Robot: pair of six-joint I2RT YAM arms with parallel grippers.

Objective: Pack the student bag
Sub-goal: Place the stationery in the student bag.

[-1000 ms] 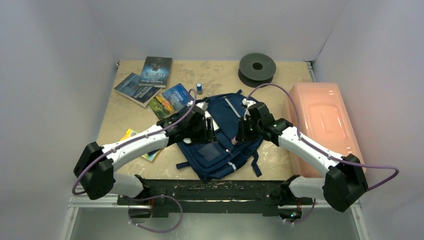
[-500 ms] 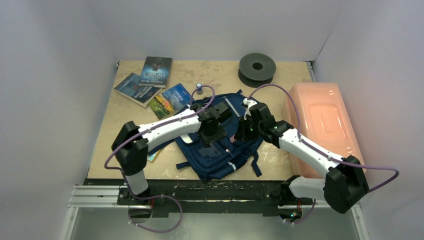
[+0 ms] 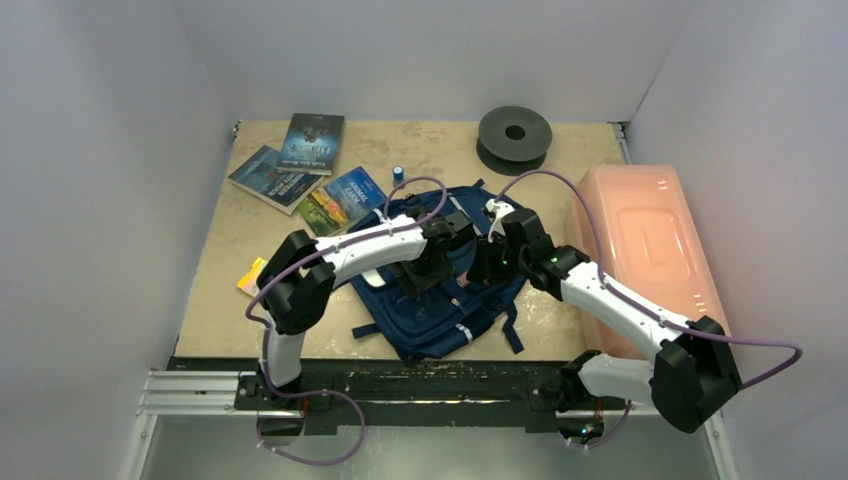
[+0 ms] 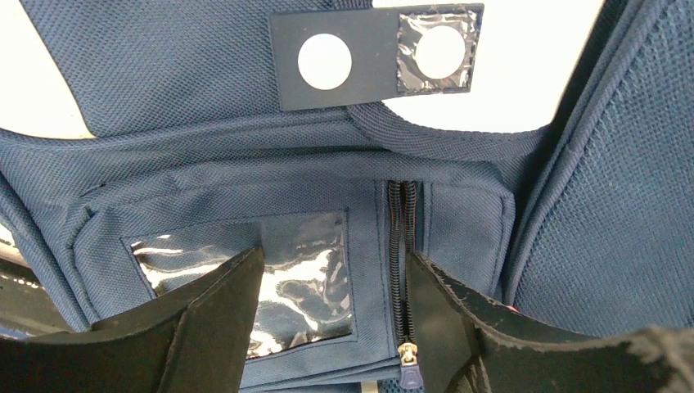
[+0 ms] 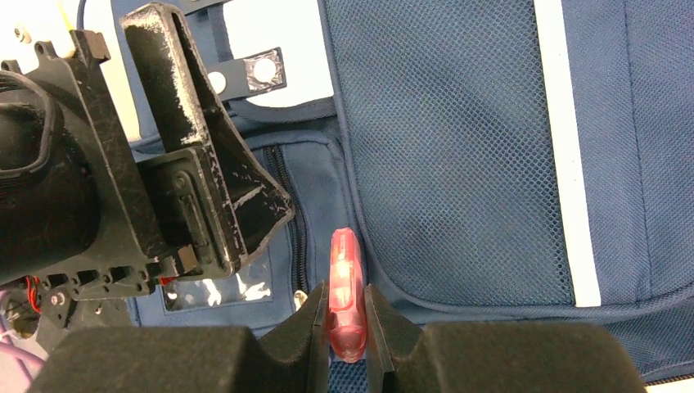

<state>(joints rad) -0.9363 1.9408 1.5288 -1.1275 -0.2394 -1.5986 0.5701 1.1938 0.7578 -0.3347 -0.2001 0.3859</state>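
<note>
Covering the middle of the student bag (image 3: 440, 325) with the left arm (image 3: 350, 248) and the right arm (image 3: 605, 298) in the top view. Hiding most of a yellow item (image 3: 250, 275) behind the left arm. Burying the lower end of a red translucent piece (image 5: 344, 270) between the right gripper (image 5: 345, 301) fingers. Showing most book (image 3: 312, 140) titles too small for reading.

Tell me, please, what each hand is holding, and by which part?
The right hand pinches a translucent red piece by one end, over the student bag; what it is cannot be told. The left hand is open over the bag, holding nothing.
</note>
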